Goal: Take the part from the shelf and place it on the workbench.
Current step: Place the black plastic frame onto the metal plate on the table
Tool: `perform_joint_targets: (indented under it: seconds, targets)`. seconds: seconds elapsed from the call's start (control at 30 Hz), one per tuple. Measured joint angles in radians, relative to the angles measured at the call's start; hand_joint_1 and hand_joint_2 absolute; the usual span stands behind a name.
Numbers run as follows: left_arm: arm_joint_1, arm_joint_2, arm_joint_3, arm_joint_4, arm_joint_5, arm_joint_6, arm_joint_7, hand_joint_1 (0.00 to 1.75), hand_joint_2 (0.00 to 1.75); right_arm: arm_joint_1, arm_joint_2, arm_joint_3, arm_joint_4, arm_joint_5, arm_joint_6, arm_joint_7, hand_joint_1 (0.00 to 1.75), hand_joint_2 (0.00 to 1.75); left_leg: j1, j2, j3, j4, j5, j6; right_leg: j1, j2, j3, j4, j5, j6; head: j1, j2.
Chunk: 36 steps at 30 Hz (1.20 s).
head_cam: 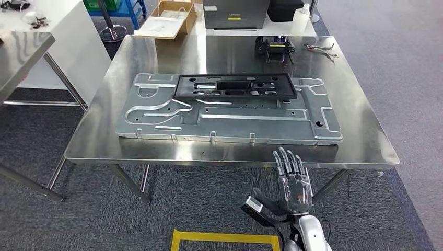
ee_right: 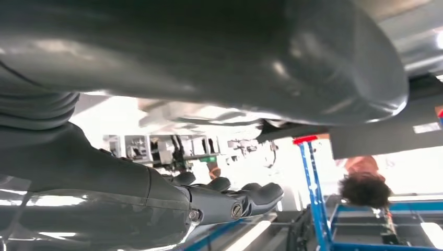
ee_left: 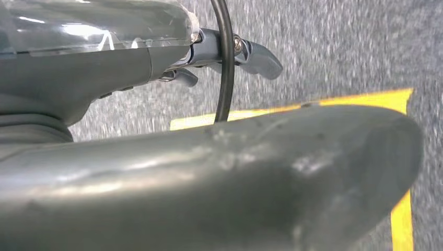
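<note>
A long black plastic part [head_cam: 235, 86] lies flat on a large grey stamped metal plate [head_cam: 230, 119], which rests on the steel workbench [head_cam: 156, 57]. My right hand [head_cam: 292, 183] is raised just below the workbench's front edge, right of centre, with its fingers straight and spread and nothing in it. In the right wrist view the same hand [ee_right: 156, 204] is empty, its dark fingers [ee_right: 251, 196] extended. My left hand [ee_left: 94, 73] hangs over the grey carpet with nothing in it. Its thumb [ee_left: 219, 178] and fingers [ee_left: 256, 57] are stretched out.
At the workbench's far edge are a black tool [head_cam: 274, 48], a few thin cables, a white bottle [head_cam: 300, 21], a grey box [head_cam: 235, 13] and a cardboard box [head_cam: 175, 18]. Another steel table [head_cam: 21, 52] stands at left. Yellow tape [head_cam: 224, 239] marks the floor. A person [ee_right: 365, 185] is beyond.
</note>
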Motion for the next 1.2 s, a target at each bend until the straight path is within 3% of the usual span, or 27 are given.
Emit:
perform_joint_targets:
  seconds: [0.07, 0.13, 0.17, 0.2, 0.23, 0.27, 0.3, 0.37, 0.4, 0.47, 0.5, 0.53, 0.57, 0.63, 0.67, 0.7, 0.73, 0.8, 0.87, 0.9, 0.97, 1.0, 1.03, 1.13, 1.17, 1.2]
  targets:
    - [0.002, -0.002, 0.005, 0.0, 0.003, 0.002, 0.0, 0.0, 0.0, 0.023, 0.014, -0.021, -0.007, -0.03, -0.001, -0.025, 0.0, 0.0, 0.005, -0.002, -0.025, 0.078, -0.091, -0.009, -0.003, -0.003, -0.025, -0.003, 0.025, -0.012, 0.0, 0.0]
    - [0.002, -0.003, 0.011, 0.0, 0.006, 0.004, 0.0, 0.0, 0.0, 0.05, 0.032, -0.048, -0.014, -0.085, -0.001, -0.061, 0.0, 0.0, 0.009, -0.002, -0.048, 0.203, -0.177, -0.018, -0.002, -0.004, -0.057, 0.002, 0.047, -0.014, 0.0, 0.0]
    - [0.003, -0.003, 0.015, 0.0, 0.007, 0.004, 0.0, 0.0, 0.0, 0.062, 0.04, -0.061, -0.016, -0.11, -0.001, -0.077, 0.0, 0.0, 0.01, -0.002, -0.049, 0.251, -0.188, -0.021, -0.002, -0.005, -0.074, 0.005, 0.058, -0.013, 0.0, 0.0]
    - [0.003, -0.003, 0.019, 0.0, 0.007, 0.004, 0.0, 0.0, 0.0, 0.072, 0.047, -0.072, -0.016, -0.128, -0.001, -0.088, 0.0, 0.0, 0.011, -0.002, -0.037, 0.27, -0.173, -0.024, -0.003, -0.006, -0.093, 0.01, 0.069, -0.01, 0.0, 0.0]
    - [0.003, -0.003, 0.023, 0.0, 0.008, 0.004, 0.0, 0.0, 0.0, 0.08, 0.052, -0.08, -0.016, -0.144, -0.001, -0.097, 0.0, 0.0, 0.012, -0.002, -0.008, 0.255, -0.143, -0.025, -0.003, -0.006, -0.112, 0.016, 0.079, -0.008, 0.0, 0.0]
    - [0.003, -0.003, 0.026, 0.0, 0.009, 0.005, 0.0, 0.0, 0.0, 0.086, 0.057, -0.088, -0.016, -0.165, -0.001, -0.109, 0.0, 0.0, 0.014, -0.002, 0.035, 0.209, -0.116, -0.025, -0.004, -0.005, -0.13, 0.023, 0.088, -0.004, 0.0, 0.0]
    - [0.001, -0.003, 0.028, 0.0, 0.01, 0.006, -0.001, 0.0, 0.0, 0.093, 0.063, -0.097, -0.016, -0.2, -0.001, -0.126, 0.0, 0.0, 0.014, -0.003, 0.093, 0.137, -0.11, -0.024, -0.003, -0.005, -0.146, 0.031, 0.096, 0.001, 0.0, 0.0]
    - [-0.002, -0.003, 0.033, 0.0, 0.013, 0.007, -0.002, 0.0, 0.0, 0.111, 0.077, -0.12, -0.014, -0.298, 0.003, -0.173, 0.0, 0.0, 0.01, -0.006, 0.179, 0.01, -0.134, -0.014, -0.001, -0.005, -0.161, 0.042, 0.111, 0.014, 0.0, 0.0]
    - [-0.002, -0.003, 0.037, 0.0, 0.014, 0.008, -0.003, 0.0, 0.0, 0.121, 0.086, -0.136, -0.01, -0.356, 0.008, -0.206, 0.0, 0.0, 0.007, -0.008, 0.196, -0.023, -0.148, -0.008, -0.001, -0.006, -0.163, 0.042, 0.12, 0.02, 0.0, 0.0]
    - [0.001, -0.005, 0.047, 0.0, 0.014, 0.01, -0.004, 0.0, 0.0, 0.139, 0.102, -0.173, 0.008, -0.468, 0.037, -0.281, 0.0, 0.0, 0.006, -0.005, 0.187, -0.034, -0.135, 0.009, -0.003, -0.006, -0.164, 0.037, 0.135, 0.033, 0.0, 0.0]
    - [0.002, -0.006, 0.053, 0.0, 0.015, 0.011, -0.005, 0.0, 0.0, 0.146, 0.11, -0.196, 0.022, -0.522, 0.063, -0.32, 0.0, 0.0, 0.006, -0.002, 0.178, -0.035, -0.123, 0.018, -0.005, -0.004, -0.169, 0.043, 0.123, 0.038, 0.0, 0.0]
    - [0.002, -0.008, 0.058, 0.0, 0.015, 0.013, -0.005, 0.0, 0.0, 0.153, 0.118, -0.223, 0.042, -0.573, 0.095, -0.356, 0.0, 0.0, 0.008, 0.001, 0.165, -0.038, -0.109, 0.028, -0.007, -0.001, -0.178, 0.065, 0.088, 0.043, 0.0, 0.0]
    - [0.002, -0.009, 0.062, 0.0, 0.015, 0.014, -0.005, 0.0, 0.0, 0.157, 0.126, -0.251, 0.066, -0.62, 0.127, -0.391, 0.0, 0.0, 0.009, 0.003, 0.149, -0.039, -0.095, 0.034, -0.009, 0.002, -0.19, 0.106, 0.035, 0.046, 0.0, 0.0]
    - [0.003, -0.009, 0.072, 0.0, 0.015, 0.018, -0.007, 0.0, 0.0, 0.155, 0.141, -0.319, 0.136, -0.691, 0.182, -0.455, 0.0, 0.0, 0.007, 0.004, 0.117, -0.038, -0.069, 0.041, -0.01, 0.004, -0.214, 0.226, -0.071, 0.051, 0.0, 0.0]
    - [0.004, -0.01, 0.077, 0.0, 0.015, 0.019, -0.007, 0.0, 0.0, 0.149, 0.146, -0.359, 0.183, -0.716, 0.204, -0.484, 0.0, 0.0, 0.005, 0.005, 0.1, -0.037, -0.056, 0.041, -0.01, 0.004, -0.217, 0.279, -0.089, 0.052, 0.0, 0.0]
    - [0.004, -0.01, 0.082, 0.0, 0.014, 0.02, -0.008, 0.0, 0.0, 0.142, 0.151, -0.403, 0.234, -0.735, 0.225, -0.509, 0.0, 0.0, 0.004, 0.005, 0.084, -0.035, -0.044, 0.041, -0.01, 0.004, -0.209, 0.312, -0.082, 0.053, 0.0, 0.0]
    - [0.005, -0.011, 0.085, 0.0, 0.014, 0.02, -0.008, 0.0, 0.0, 0.133, 0.154, -0.449, 0.288, -0.75, 0.241, -0.535, 0.0, 0.0, 0.003, 0.005, 0.067, -0.032, -0.032, 0.039, -0.01, 0.004, -0.186, 0.311, -0.055, 0.051, 0.0, 0.0]
    - [0.006, -0.014, 0.093, 0.0, 0.012, 0.02, -0.008, 0.0, 0.0, 0.115, 0.156, -0.529, 0.387, -0.764, 0.256, -0.581, 0.0, 0.0, 0.0, 0.005, 0.038, -0.026, -0.013, 0.035, -0.007, 0.004, -0.091, 0.215, -0.009, 0.04, 0.0, 0.0]
    - [0.005, -0.018, 0.1, 0.0, 0.011, 0.02, -0.009, 0.0, 0.0, 0.093, 0.155, -0.59, 0.464, -0.766, 0.257, -0.611, 0.0, 0.0, -0.004, 0.006, 0.021, -0.019, 0.001, 0.027, -0.002, 0.004, 0.015, 0.068, -0.024, 0.026, 0.0, 0.0]
    - [0.004, -0.019, 0.102, 0.0, 0.01, 0.02, -0.01, 0.0, 0.0, 0.082, 0.155, -0.613, 0.497, -0.765, 0.256, -0.616, 0.0, 0.0, -0.005, 0.008, 0.015, -0.017, 0.01, 0.021, 0.002, 0.005, 0.043, 0.018, -0.04, 0.021, 0.0, 0.0]
    - [0.003, -0.019, 0.106, 0.0, 0.009, 0.021, -0.011, 0.0, 0.0, 0.065, 0.156, -0.654, 0.564, -0.761, 0.255, -0.614, 0.0, 0.0, -0.004, 0.009, 0.006, -0.016, 0.028, 0.009, 0.003, 0.004, 0.046, -0.013, -0.042, 0.014, 0.0, 0.0]
    - [0.003, -0.019, 0.108, 0.0, 0.008, 0.021, -0.011, 0.0, 0.0, 0.058, 0.155, -0.678, 0.605, -0.758, 0.257, -0.611, 0.0, 0.0, -0.003, 0.007, 0.0, -0.011, 0.025, 0.003, 0.001, 0.002, 0.038, -0.016, -0.032, 0.01, 0.0, 0.0]
    - [0.005, -0.019, 0.109, 0.0, 0.007, 0.021, -0.011, 0.0, 0.0, 0.052, 0.153, -0.706, 0.649, -0.756, 0.261, -0.606, 0.0, 0.0, -0.002, 0.004, -0.008, 0.007, -0.001, -0.003, -0.002, -0.001, 0.029, -0.02, -0.019, 0.003, 0.0, 0.0]
    - [0.012, -0.021, 0.113, 0.0, 0.003, 0.021, -0.01, 0.0, 0.0, 0.036, 0.141, -0.791, 0.779, -0.747, 0.268, -0.573, 0.0, 0.0, 0.003, -0.003, -0.043, 0.157, -0.154, -0.018, -0.002, -0.006, -0.013, -0.017, 0.018, -0.009, -0.002, 0.0]
    - [0.012, -0.021, 0.116, 0.0, 0.002, 0.022, -0.009, 0.0, 0.0, 0.034, 0.136, -0.812, 0.815, -0.743, 0.267, -0.553, 0.0, 0.0, 0.005, -0.002, -0.048, 0.214, -0.184, -0.021, -0.001, -0.006, -0.031, -0.012, 0.028, -0.008, -0.002, 0.0]
    - [0.012, -0.021, 0.118, 0.0, 0.0, 0.022, -0.009, 0.0, 0.0, 0.031, 0.132, -0.831, 0.848, -0.739, 0.267, -0.529, 0.0, 0.0, 0.006, -0.002, -0.043, 0.251, -0.188, -0.023, 0.0, -0.007, -0.05, -0.006, 0.038, -0.007, -0.002, 0.0]
